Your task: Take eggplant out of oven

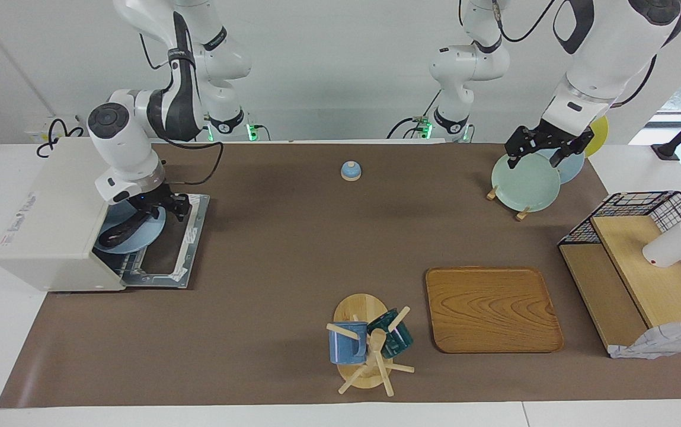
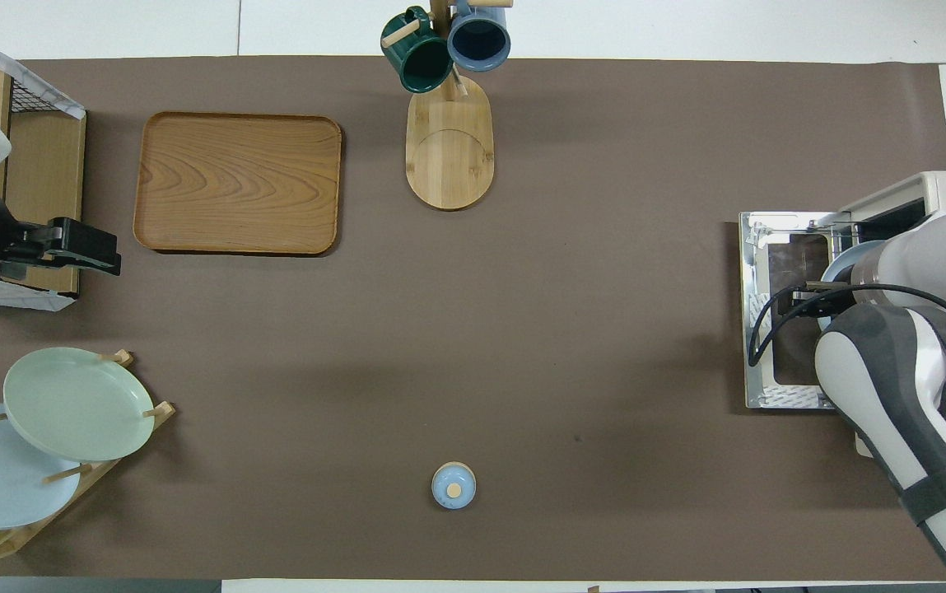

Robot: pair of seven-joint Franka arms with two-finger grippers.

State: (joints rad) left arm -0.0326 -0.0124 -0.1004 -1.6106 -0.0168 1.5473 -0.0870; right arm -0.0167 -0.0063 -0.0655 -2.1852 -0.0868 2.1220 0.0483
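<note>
The white oven [image 1: 50, 213] stands at the right arm's end of the table. Its door [image 1: 189, 237] lies open and flat on the table. A light blue plate [image 1: 138, 237] sits in the oven's mouth, and the dark curved eggplant [image 1: 120, 233] lies on it. My right gripper [image 1: 165, 207] is low over the plate, at the eggplant's end nearer the door. In the overhead view the right arm hides the eggplant; only the oven [image 2: 934, 193], its door [image 2: 785, 313] and the plate's rim show. My left gripper [image 1: 544, 155] waits in the air near the plate rack.
A plate rack [image 1: 521, 210] with several plates stands near the left arm. A black wire basket [image 1: 642, 204] with wooden shelves and a white cup [image 1: 672, 244] stands at that end. A wooden tray [image 1: 491, 308], a mug tree [image 1: 370, 344] and a small blue bell [image 1: 351, 171] stand mid-table.
</note>
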